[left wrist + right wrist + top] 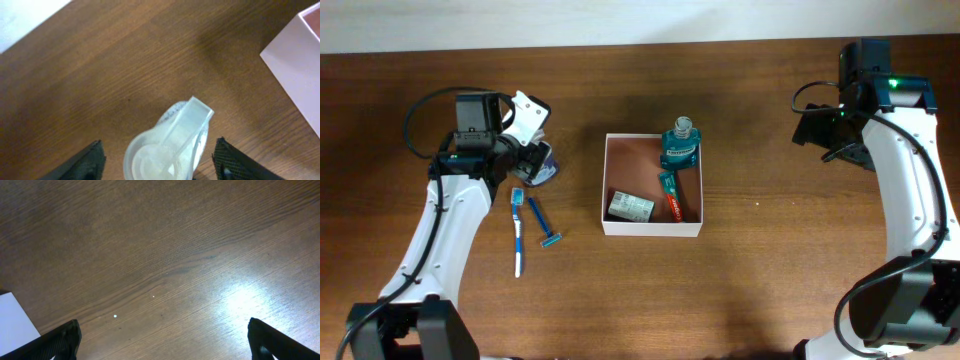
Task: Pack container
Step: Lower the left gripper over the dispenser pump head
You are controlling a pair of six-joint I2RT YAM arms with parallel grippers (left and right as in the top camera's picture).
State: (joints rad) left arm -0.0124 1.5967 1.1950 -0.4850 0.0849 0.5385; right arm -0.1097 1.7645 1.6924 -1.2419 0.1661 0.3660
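Note:
The container (610,185), a shallow white box with a reddish-brown inside, sits mid-table. It holds a teal bottle (680,145), a red and teal tube (670,196) and a small pale packet (631,207). To its left, my left gripper (536,160) hangs over a bottle with a white pump top (546,170). In the left wrist view this bottle (167,145) lies between the black fingers (86,164), with a gap on each side, so the left gripper (160,167) is open. My right gripper (165,347) is open over bare wood, far right of the box (300,60).
A blue and white toothbrush (518,232) and a blue razor (544,225) lie on the wood below the left gripper. The right arm (905,150) stands at the far right. A corner of the white box shows in the right wrist view.

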